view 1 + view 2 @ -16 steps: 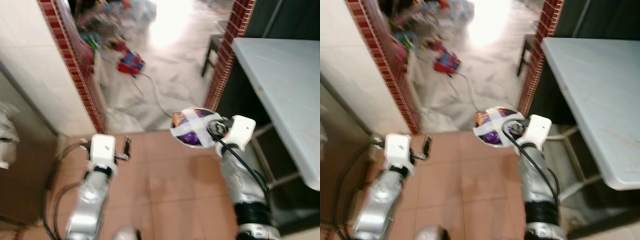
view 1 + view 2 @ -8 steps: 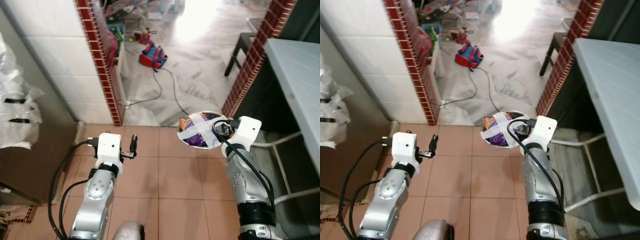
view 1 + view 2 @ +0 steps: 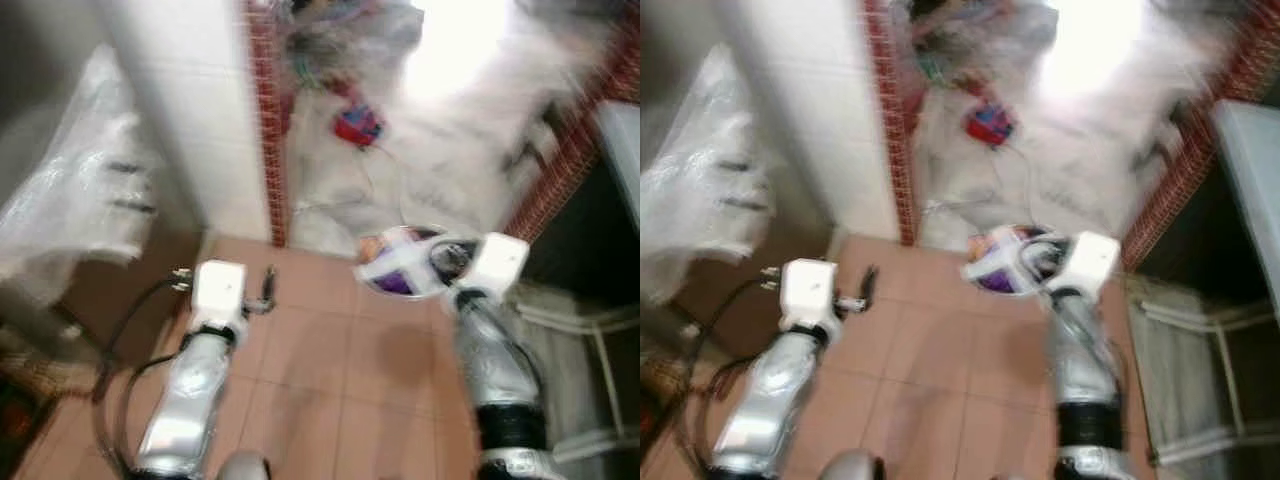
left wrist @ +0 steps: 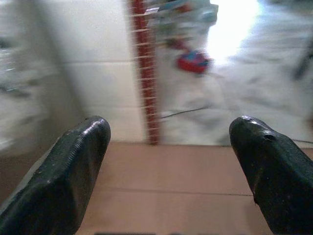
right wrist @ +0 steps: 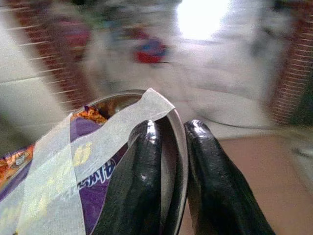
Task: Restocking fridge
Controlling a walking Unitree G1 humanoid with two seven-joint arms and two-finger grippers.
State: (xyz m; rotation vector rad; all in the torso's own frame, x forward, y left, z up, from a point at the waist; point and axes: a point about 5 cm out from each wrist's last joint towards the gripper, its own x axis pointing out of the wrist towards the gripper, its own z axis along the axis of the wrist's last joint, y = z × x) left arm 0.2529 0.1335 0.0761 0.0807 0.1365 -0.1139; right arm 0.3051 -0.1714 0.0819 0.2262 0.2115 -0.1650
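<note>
The right gripper pinches the rim of a taped steel bowl with snack packets; keep it level while walking. The left gripper has its jaws wide and holds nothing.

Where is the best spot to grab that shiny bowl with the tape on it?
By its thin rim, as the right pincer does: one finger inside, one outside, coming from the side. Tape and packets cover the bowl's top.
</note>
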